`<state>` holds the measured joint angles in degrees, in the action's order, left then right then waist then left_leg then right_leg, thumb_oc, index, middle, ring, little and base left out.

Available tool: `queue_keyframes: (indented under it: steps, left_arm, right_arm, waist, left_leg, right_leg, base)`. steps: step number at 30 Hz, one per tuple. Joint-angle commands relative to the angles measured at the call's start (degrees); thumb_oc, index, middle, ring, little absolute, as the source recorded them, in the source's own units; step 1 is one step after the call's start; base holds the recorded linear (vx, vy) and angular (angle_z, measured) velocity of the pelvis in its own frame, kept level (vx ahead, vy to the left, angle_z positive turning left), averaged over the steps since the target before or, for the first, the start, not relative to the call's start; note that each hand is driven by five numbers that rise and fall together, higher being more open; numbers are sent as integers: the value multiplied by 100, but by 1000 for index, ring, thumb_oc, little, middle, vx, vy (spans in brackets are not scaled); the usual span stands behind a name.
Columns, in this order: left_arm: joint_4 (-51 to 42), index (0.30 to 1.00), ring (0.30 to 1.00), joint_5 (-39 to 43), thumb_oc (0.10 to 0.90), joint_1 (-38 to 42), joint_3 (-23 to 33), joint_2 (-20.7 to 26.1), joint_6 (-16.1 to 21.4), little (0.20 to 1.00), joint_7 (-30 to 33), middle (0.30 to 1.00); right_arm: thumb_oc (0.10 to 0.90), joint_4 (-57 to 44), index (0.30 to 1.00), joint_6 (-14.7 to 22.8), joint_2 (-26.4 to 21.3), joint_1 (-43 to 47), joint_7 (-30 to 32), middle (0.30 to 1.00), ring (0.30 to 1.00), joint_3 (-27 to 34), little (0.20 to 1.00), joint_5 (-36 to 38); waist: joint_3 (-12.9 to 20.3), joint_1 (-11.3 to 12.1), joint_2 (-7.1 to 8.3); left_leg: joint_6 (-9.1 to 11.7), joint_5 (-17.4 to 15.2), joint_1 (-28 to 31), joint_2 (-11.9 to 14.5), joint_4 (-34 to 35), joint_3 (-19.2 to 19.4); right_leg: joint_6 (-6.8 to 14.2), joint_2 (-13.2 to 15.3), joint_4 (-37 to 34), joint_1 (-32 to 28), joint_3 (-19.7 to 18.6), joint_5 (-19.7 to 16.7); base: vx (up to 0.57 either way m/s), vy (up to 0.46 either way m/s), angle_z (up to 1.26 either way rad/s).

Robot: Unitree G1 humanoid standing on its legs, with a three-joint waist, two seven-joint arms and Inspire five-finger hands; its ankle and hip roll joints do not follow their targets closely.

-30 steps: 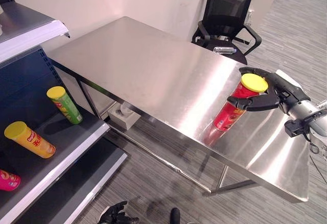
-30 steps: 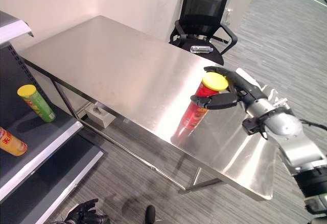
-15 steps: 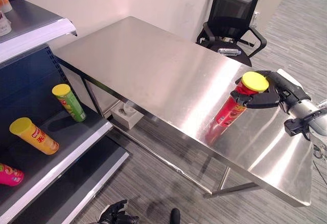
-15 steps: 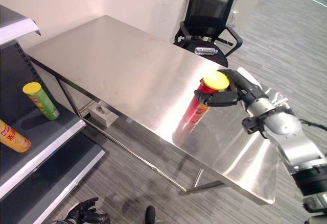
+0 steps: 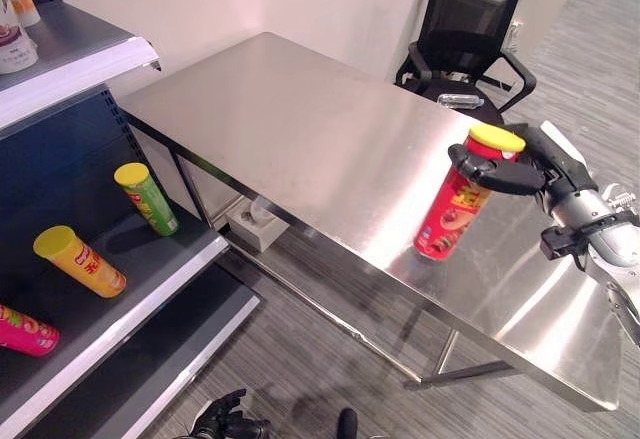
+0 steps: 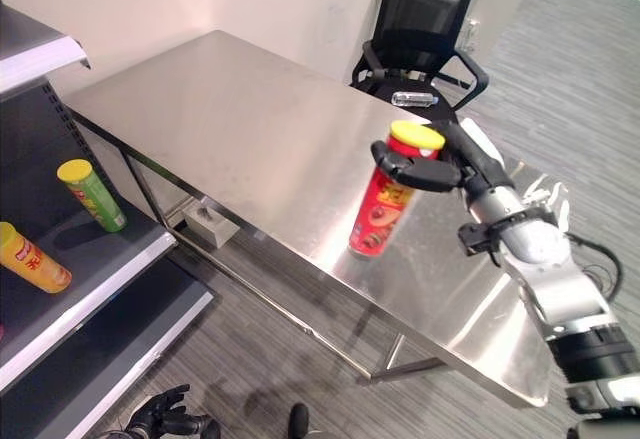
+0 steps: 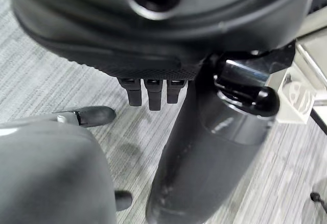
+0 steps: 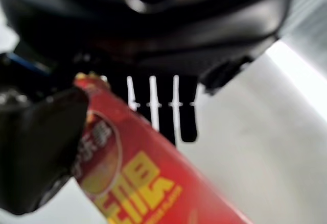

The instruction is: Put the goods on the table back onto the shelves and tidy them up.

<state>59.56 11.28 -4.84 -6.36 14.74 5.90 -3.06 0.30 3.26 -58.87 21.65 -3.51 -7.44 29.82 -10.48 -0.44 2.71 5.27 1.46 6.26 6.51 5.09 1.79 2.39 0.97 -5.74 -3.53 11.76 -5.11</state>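
Observation:
A red crisp can [image 5: 452, 207] with a yellow lid hangs tilted just above the steel table [image 5: 300, 129], near its right end. My right hand [image 5: 522, 171] is shut on the can's upper part, just under the lid. In the right wrist view the thumb [image 8: 36, 142] presses the can [image 8: 133, 178] against the fingers. On the shelf board [image 5: 160, 284] at the left stand a green can [image 5: 148, 199], a yellow can [image 5: 80, 261] and a pink can [image 5: 25, 329]. My left hand [image 5: 225, 421] hangs low near the floor, fingers relaxed.
A black office chair [image 5: 465, 29] stands behind the table, with a small clear item [image 5: 458, 101] on its seat. A white box [image 5: 255, 227] sits on the floor under the table. An upper shelf [image 5: 70, 59] with bottles juts out at top left.
My right hand closed on the red can's top and raised it off the tabletop, tilting it. The camera has shifted a little, showing more of the shelves.

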Motion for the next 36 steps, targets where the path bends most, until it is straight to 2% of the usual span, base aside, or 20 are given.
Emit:
queue_keyframes:
  steps: [1,4,5,6,7,11,14,17,19,20,21,22,23,26,27,28,31,33,34,36]
  left_arm:
    - [-18,900,900,152,800,356,-246,288,167,900,77,900]
    - [-30,900,900,139,800,424,-244,268,172,900,95,900]
    - [-69,900,900,124,800,446,-250,238,183,900,101,900]
    - [-107,900,900,109,800,442,-224,214,187,900,90,900]
    - [-132,900,900,76,800,323,-158,181,184,900,34,900]
    - [7,900,900,-75,800,208,-37,123,178,900,-13,900]
    - [-26,900,900,-191,800,218,-62,69,188,900,-22,900]
    - [-222,900,900,-304,800,256,-207,-2,186,900,-41,900]
    - [-384,900,900,-352,800,328,-292,38,213,900,-50,900]
    - [-457,900,900,-427,800,336,-306,108,237,900,-41,900]
    - [-442,900,900,-495,800,316,-255,183,231,900,-46,900]
    - [-462,900,900,-523,800,303,-241,241,233,900,-31,900]
    - [-467,900,900,-484,800,266,-174,364,213,900,-27,900]
    - [-319,900,900,-500,800,207,-100,453,178,900,-39,900]
    - [-287,900,900,-477,800,171,-90,434,165,900,-35,900]
    - [-240,900,900,-409,800,167,-62,364,159,900,-20,900]
    - [-312,900,900,-243,800,170,-74,277,149,900,21,900]
    - [-414,900,900,-218,800,294,-214,224,162,900,55,900]
    - [-487,900,900,-99,800,380,-220,190,136,900,96,900]
    - [-497,900,900,-46,800,315,-151,190,126,900,127,900]
  right_arm:
    - [400,-703,300,1322,359,1286,369,300,300,843,300,698]
    - [400,-1019,300,1433,434,1343,381,300,300,972,300,679]
    - [400,-1253,300,1518,449,1333,369,300,300,1068,300,675]
    - [400,-1464,300,1499,530,1290,364,300,300,1099,300,626]
    - [400,-1580,300,1447,759,1182,257,300,300,995,300,589]
    - [400,-1817,300,1352,986,925,71,300,300,964,300,596]
    - [400,-1901,300,1287,1102,763,-26,300,300,937,300,641]
    - [400,-2028,300,1235,1200,569,-10,300,300,976,300,567]
    - [400,-2036,300,1206,1287,616,31,300,300,897,300,390]
    - [400,-1982,300,1120,1351,632,118,300,300,795,300,52]
    - [400,-2003,300,1044,1434,682,89,300,300,619,300,-163]
    - [400,-2001,300,1020,1517,744,94,300,300,489,300,-236]
    - [400,-2009,300,963,1581,798,25,300,300,312,300,-328]
    - [400,-2082,300,897,1560,717,-142,300,300,166,300,-492]
    - [400,-2043,300,853,1523,785,-145,300,300,28,300,-762]
    - [400,-2072,300,854,1547,835,-144,300,300,-74,300,-879]
    - [400,-1948,300,817,1644,1008,-52,300,300,-349,300,-1206]
    - [400,-1991,300,853,1803,1028,-59,300,300,-386,300,-1101]
    - [400,-1922,300,836,1797,969,44,300,300,-399,300,-1252]
    - [400,-1902,300,750,1872,1044,85,300,300,-555,300,-1531]
  waist:
    - [270,352,247]
    - [191,424,178]
    - [102,466,143]
    - [25,429,198]
    - [19,419,227]
    - [158,332,174]
    - [331,180,10]
    - [436,34,-139]
    - [336,51,-141]
    - [217,49,-41]
    - [138,52,-24]
    - [50,11,5]
    - [-59,57,-26]
    - [-1,167,-45]
    - [56,220,17]
    - [155,281,133]
    - [159,298,168]
    - [-43,222,186]
    - [-156,101,209]
    - [-171,166,158]
  left_leg:
    - [326,460,-406,209,-9,-226]
    - [445,710,-682,219,-9,-399]
    - [474,849,-966,196,-67,-342]
    - [334,642,-1143,277,-672,246]
    - [261,220,-987,417,-1341,549]
    - [305,62,-335,633,-1831,722]
    - [422,-210,359,678,-1536,674]
    - [222,-733,662,387,-481,805]
    - [-17,-732,569,-44,-20,755]
    - [-166,-734,386,-380,-9,748]
    - [-224,-737,361,-493,-9,747]
    - [-266,-688,331,-512,-9,715]
    - [-370,-568,246,-509,-9,659]
    - [-450,-323,-53,-526,-9,434]
    - [-440,-271,-147,-578,-28,300]
    - [-429,-197,-314,-685,-9,158]
    - [-358,-110,-428,-690,-50,-35]
    - [-289,-295,-853,-676,-912,-31]
    - [-158,-351,-1055,-320,-1277,720]
    - [-37,-307,-997,-37,-1128,740]
  right_leg:
    - [255,98,74,-424,200,845]
    - [221,81,74,-395,456,898]
    - [227,125,74,-347,715,883]
    - [226,286,74,-219,973,760]
    - [194,427,74,-144,1141,693]
    - [191,557,74,-84,1397,596]
    - [324,596,74,0,1529,506]
    - [561,819,74,310,1593,73]
    - [854,1165,87,730,1515,-422]
    - [948,1469,82,927,1515,-697]
    - [1013,1553,130,987,1301,-713]
    - [998,1524,314,1089,959,-652]
    - [888,1316,951,1173,402,-297]
    - [625,781,1649,802,52,554]
    - [497,494,1477,534,-55,824]
    - [369,299,780,253,-122,804]
    - [307,138,396,154,-262,659]
    - [238,206,331,90,-84,648]
    - [270,350,220,18,256,603]
    - [373,426,74,-41,330,489]
  base:
    - [-198,-172,76]
    - [-191,-108,89]
    - [-366,-83,141]
    - [-510,-103,184]
    - [-430,-36,141]
    - [-179,81,63]
    - [-103,164,36]
    - [-278,350,67]
    - [-464,477,74]
    - [-511,453,76]
    - [-499,397,22]
    - [-416,318,43]
    - [-348,204,3]
    - [-259,116,54]
    - [-159,-43,76]
    - [-107,-66,63]
    - [-82,-98,92]
    - [-142,-18,89]
    - [-169,89,108]
    - [-73,151,102]
